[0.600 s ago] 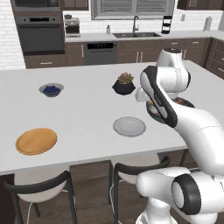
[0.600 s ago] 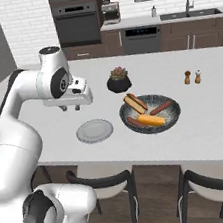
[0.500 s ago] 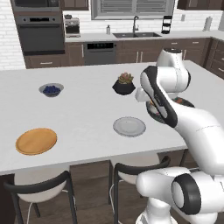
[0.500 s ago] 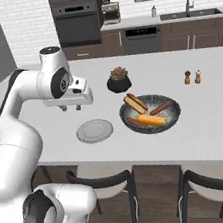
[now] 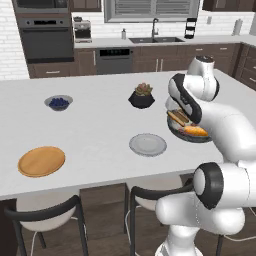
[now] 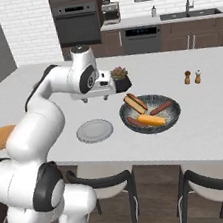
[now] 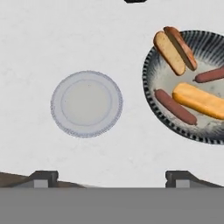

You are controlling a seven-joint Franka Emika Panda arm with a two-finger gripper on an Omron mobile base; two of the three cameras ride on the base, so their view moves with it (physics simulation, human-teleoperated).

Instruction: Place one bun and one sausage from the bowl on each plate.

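Left base view: the bowl (image 5: 189,131) sits on the counter (image 5: 95,125) at the right, partly behind the arm, with the light grey plate (image 5: 148,144) just beside it toward 8 o'clock and the orange-tan plate (image 5: 42,161) well apart toward 9 o'clock; both plates are bare, so no item has been delivered yet. Right base view: the gripper (image 6: 99,97) hangs above the counter between the grey plate (image 6: 94,130) and the plant pot (image 6: 121,79); the bowl (image 6: 150,114) lies toward 4 o'clock from it, holding two buns and two sausages. Hand view: the fingers (image 7: 43,177) stand wide apart at the bottom edge with nothing between them — empty. The grey plate (image 7: 86,103) is near the middle of the frame, slightly left; the bowl (image 7: 154,64) lies off toward 2 o'clock. In it, one bun (image 7: 175,49) runs roughly 11-to-5, a second bun (image 7: 200,100) runs roughly 10-to-4, and the nearest sausage (image 7: 176,106) lies parallel to that second bun at the bowl's near side; another sausage (image 7: 210,75) shows at the right edge. Judgement: the coming reach goes toward 2 o'clock, and the fingers would need to close across an item's short axis — along 1-to-7 for the near sausage.
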